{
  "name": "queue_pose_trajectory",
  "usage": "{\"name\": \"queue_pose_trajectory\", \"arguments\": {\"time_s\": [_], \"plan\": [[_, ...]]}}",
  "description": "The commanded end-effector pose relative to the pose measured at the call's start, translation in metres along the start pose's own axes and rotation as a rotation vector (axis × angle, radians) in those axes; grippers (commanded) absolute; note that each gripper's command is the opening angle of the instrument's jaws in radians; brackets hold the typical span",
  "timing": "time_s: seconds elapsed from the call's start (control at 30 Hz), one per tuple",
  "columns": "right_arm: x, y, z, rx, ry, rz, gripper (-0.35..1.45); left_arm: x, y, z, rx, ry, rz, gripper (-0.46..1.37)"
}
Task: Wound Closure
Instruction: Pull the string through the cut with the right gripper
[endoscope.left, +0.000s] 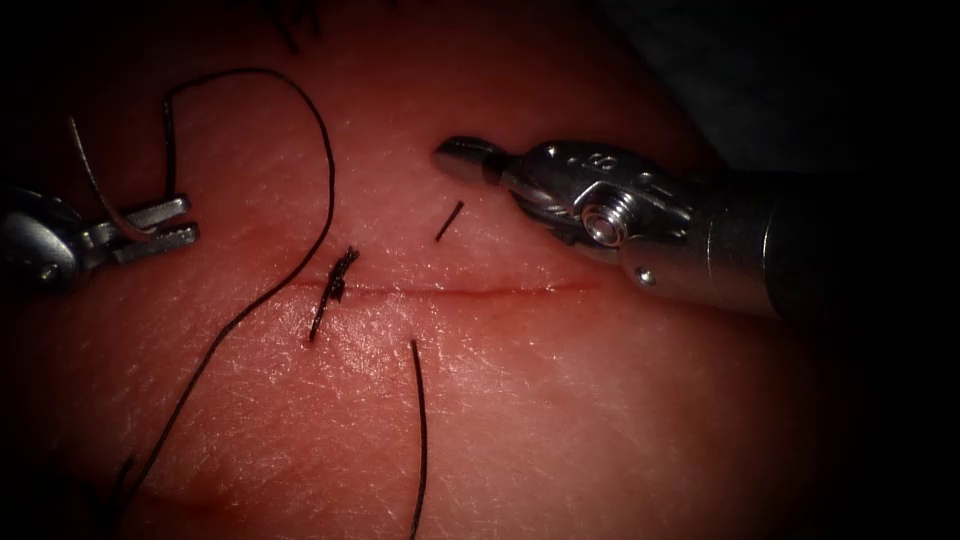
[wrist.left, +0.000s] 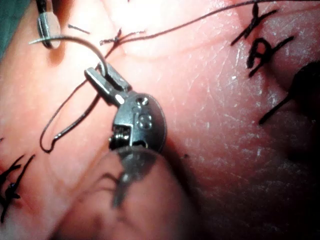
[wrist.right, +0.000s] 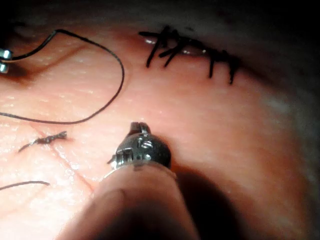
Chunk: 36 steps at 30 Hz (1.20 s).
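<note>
In the endoscope view, the left tool (endoscope.left: 160, 228) is reaching in from the left edge, pinching the curved needle (endoscope.left: 95, 185) near its tail, clear of the tissue (endoscope.left: 560, 400). The thread (endoscope.left: 300, 130) is looping above the cut (endoscope.left: 470, 291). The right tool (endoscope.left: 462, 160) is lying pressed together, holding nothing, above the cut at centre.

In the left wrist view, the left tool (wrist.left: 106, 82) is gripping the needle (wrist.left: 75, 41) off the tissue.

In the right wrist view, the right tool (wrist.right: 139, 129) is hovering empty.

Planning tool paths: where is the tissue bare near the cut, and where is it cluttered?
Bare: the tissue below the cut, right of the loose thread end. Crowded: left end, with the knot, the thread loop, and the left tool holding the needle near its tail. Right tool, holding nothing, sits above the cut by a cut end.
</note>
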<state>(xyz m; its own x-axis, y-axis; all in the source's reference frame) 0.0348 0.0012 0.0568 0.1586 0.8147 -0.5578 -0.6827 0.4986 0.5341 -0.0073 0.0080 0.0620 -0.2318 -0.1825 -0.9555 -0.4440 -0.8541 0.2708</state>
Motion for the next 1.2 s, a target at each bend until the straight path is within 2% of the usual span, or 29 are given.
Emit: {"name": "queue_pose_trajectory", "arguments": {"time_s": [0.03, 0.07, 0.13, 0.17, 0.2, 0.27, 0.4, 0.6, 0.67, 0.87, 0.93, 1.03, 1.2], "plan": [[0.0001, 0.0000, 0.0000, -0.001, -0.001, 0.002, -0.35, 0.0000, 0.0000, 0.0000, -0.004, 0.000, 0.000, -0.35], [0.0002, 0.0001, 0.0000, -0.001, -0.002, 0.009, -0.17, 0.0000, 0.0000, 0.0000, -0.004, 0.000, 0.000, -0.35], [0.0004, 0.0002, 0.0000, 0.000, -0.003, 0.010, 0.76, 0.0000, 0.0000, 0.0000, -0.004, 0.000, 0.000, -0.35], [0.0005, 0.0003, 0.0000, 0.001, -0.004, 0.010, 0.94, 0.0000, 0.0000, 0.0000, -0.004, 0.000, 0.000, -0.35], [0.0005, 0.0003, -0.0001, 0.002, -0.005, 0.010, 1.02, 0.0000, 0.0000, 0.0000, -0.004, 0.001, 0.000, -0.35], [0.0006, 0.0003, -0.0004, 0.005, -0.005, 0.010, 0.97, 0.0000, 0.0000, 0.0000, -0.004, 0.001, 0.000, -0.35], [0.0008, 0.0003, -0.0013, 0.010, 0.018, 0.011, 1.16, 0.0000, 0.0002, -0.0001, -0.004, 0.001, 0.001, -0.35], [0.0009, 0.0004, -0.0024, 0.019, 0.029, 0.059, 1.18, -0.0002, 0.0002, -0.0001, -0.005, 0.002, 0.008, -0.35], [0.0007, 0.0002, -0.0026, 0.022, 0.032, 0.111, 1.28, -0.0002, 0.0001, -0.0001, -0.005, 0.002, 0.007, -0.35], [-0.0004, -0.0005, -0.0025, 0.064, 0.043, 0.179, 1.23, -0.0001, 0.0001, -0.0001, -0.005, 0.002, 0.007, -0.35], [-0.0011, -0.0006, -0.0023, 0.092, 0.048, 0.186, 1.10, -0.0001, 0.0001, -0.0001, -0.005, 0.002, 0.006, -0.35], [-0.0020, -0.0007, -0.0022, 0.113, 0.054, 0.196, 1.01, 0.0001, 0.0001, -0.0002, -0.005, 0.001, 0.007, -0.35], [-0.0035, -0.0007, -0.0019, 0.123, 0.063, 0.209, 0.98, 0.0001, 0.0000, -0.0002, -0.005, 0.002, 0.006, -0.35]]}}
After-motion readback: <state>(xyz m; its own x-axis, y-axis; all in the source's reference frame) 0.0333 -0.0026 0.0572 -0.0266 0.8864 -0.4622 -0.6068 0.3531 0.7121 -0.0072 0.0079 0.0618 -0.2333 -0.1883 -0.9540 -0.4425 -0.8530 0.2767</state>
